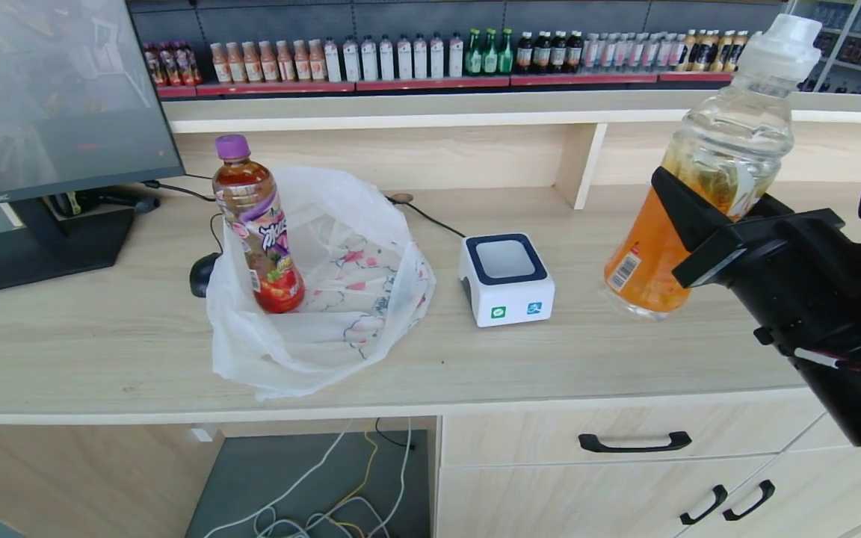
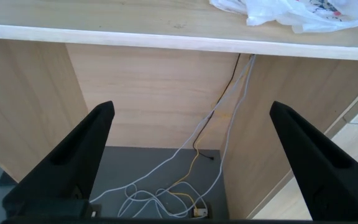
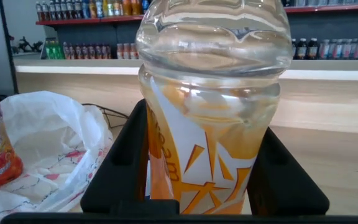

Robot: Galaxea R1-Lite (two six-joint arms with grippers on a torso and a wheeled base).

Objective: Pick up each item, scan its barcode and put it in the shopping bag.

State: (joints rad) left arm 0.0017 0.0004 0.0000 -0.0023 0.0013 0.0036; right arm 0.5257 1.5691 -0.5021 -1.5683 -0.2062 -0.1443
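Right gripper [image 1: 707, 220] is clamped on the orange drink bottle [image 1: 707, 164], one finger on each side of its body at mid-height. The bottle leans with its white cap toward 1 o'clock, and the barcode [image 1: 624, 271] low on its label faces 8 o'clock. Whether its base touches the counter [image 1: 102, 351] cannot be determined. The white scanner [image 1: 506, 280] stands at 9 o'clock from the bottle, apart from it. The shopping bag [image 1: 356, 299] lies open at 9 o'clock from the scanner, with a purple-capped red bottle [image 1: 258, 232] standing upright inside. Left gripper [image 2: 194, 165] is held in front of the counter, higher than its top, fingers spread wide apart with nothing between them. A monitor [image 1: 49, 97] stands at the bag's 10 o'clock.
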